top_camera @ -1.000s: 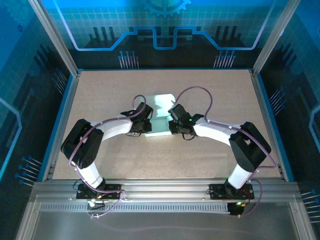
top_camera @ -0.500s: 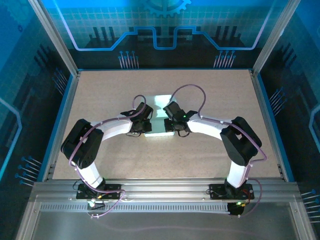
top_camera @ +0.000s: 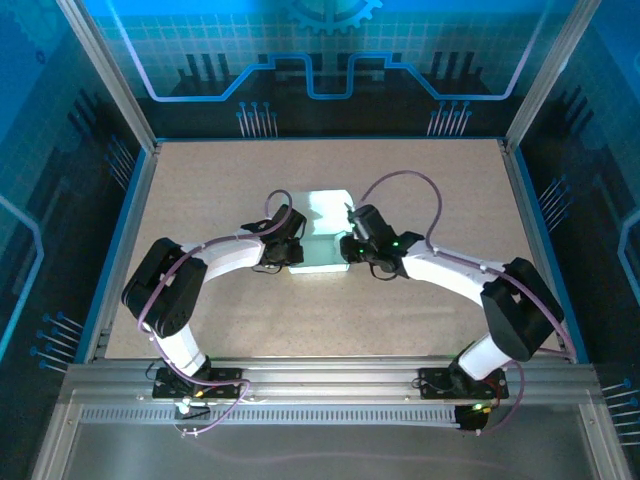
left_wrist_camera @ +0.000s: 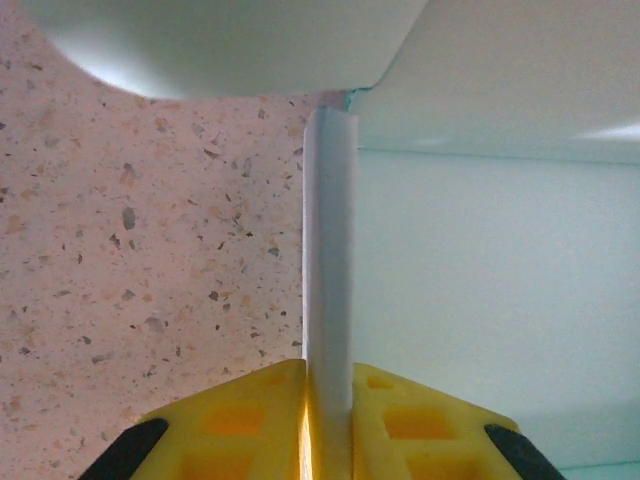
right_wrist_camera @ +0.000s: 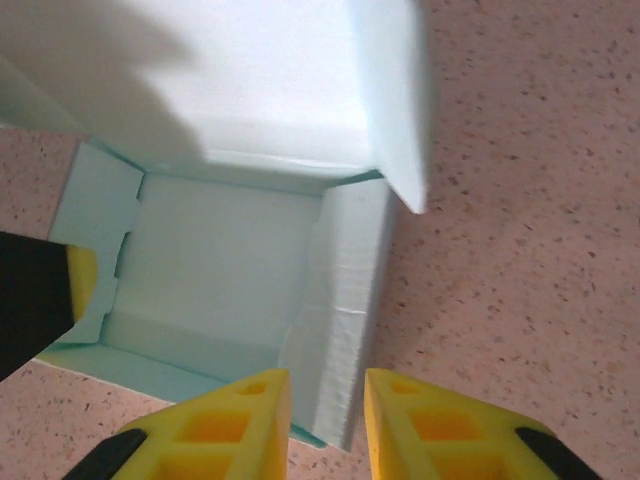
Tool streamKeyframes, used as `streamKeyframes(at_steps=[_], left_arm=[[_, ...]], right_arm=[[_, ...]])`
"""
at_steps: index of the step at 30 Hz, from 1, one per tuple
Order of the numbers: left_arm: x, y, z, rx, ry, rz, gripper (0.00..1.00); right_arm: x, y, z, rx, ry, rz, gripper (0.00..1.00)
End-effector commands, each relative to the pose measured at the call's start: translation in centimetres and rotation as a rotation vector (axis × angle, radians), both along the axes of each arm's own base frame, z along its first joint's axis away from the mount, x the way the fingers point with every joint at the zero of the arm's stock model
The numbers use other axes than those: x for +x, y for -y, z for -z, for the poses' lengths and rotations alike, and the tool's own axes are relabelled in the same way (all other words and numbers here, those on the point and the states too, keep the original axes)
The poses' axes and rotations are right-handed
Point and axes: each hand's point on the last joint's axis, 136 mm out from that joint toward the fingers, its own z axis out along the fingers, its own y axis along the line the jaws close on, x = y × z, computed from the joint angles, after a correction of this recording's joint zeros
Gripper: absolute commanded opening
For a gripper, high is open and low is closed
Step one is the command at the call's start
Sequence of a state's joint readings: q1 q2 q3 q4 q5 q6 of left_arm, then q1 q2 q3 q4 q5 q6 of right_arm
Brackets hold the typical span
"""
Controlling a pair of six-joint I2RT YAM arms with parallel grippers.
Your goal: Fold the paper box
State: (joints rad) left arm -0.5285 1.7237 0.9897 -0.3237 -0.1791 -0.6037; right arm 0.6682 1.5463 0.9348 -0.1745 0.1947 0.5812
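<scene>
Between the yellow ribbed fingers (left_wrist_camera: pixel 250 425) of the left gripper (left_wrist_camera: pixel 328 378) stands a thin upright side wall (left_wrist_camera: pixel 330 250) of the paper box (left_wrist_camera: pixel 480 290). The jaws are clenched on it from both sides, with no gap. That wall is smooth pale mint card, its top edge running straight away from the camera to a rounded flap (left_wrist_camera: pixel 230 45) at the far end.

At the opposite side, the right gripper (right_wrist_camera: pixel 328 385) straddles the box's right wall (right_wrist_camera: pixel 345 290). Its jaws are released, and a sliver of table shows between the wall and the right-hand finger. This wall is doubled card, slightly creased partway along.

Seen from the right wrist, the paper box (right_wrist_camera: pixel 220 260) is an open, shallow rectangular tray with a flat floor and small tabs folded in at the left corners. A broad lid flap (right_wrist_camera: pixel 270 80) rises from its far edge. A black-and-yellow finger (right_wrist_camera: pixel 40 290) of the left gripper sits against the left wall.

From above, the box (top_camera: pixel 322 215) lies near the middle of the table (top_camera: pixel 200 180), with the left gripper (top_camera: pixel 293 250) and right gripper (top_camera: pixel 352 245) on either side of it. The table is speckled pinkish-beige board, edged in blue, and purple cables (top_camera: pixel 400 185) loop over both arms.
</scene>
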Motion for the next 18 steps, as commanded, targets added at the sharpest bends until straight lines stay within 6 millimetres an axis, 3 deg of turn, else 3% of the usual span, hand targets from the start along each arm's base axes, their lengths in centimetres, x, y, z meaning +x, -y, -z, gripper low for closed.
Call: streamKeyframes(at_steps=[1,5,14,18], left_arm=[[-0.1,0.6,-0.6,-0.025,0.005,0.021,0.18],[-0.1,0.7,-0.8,-0.027,0.008,0.026,0.18],[0.0,0.8,-1.0,-0.029,0.009,0.036,0.18],[0.0,0.9,-1.0,-0.030,0.010,0.037,0.18]], right_arm=[[0.5,0.7,1.8,0.119,-0.055,0.054,0.27],[0.7,0.0,2.8,0.187,-0.092,0.032,0.24],[0.9,-0.5,5.4,0.171,-0.156,0.023,0.21],[1.7,-1.4,4.8,0.180,-0.147,0.008,0.18]])
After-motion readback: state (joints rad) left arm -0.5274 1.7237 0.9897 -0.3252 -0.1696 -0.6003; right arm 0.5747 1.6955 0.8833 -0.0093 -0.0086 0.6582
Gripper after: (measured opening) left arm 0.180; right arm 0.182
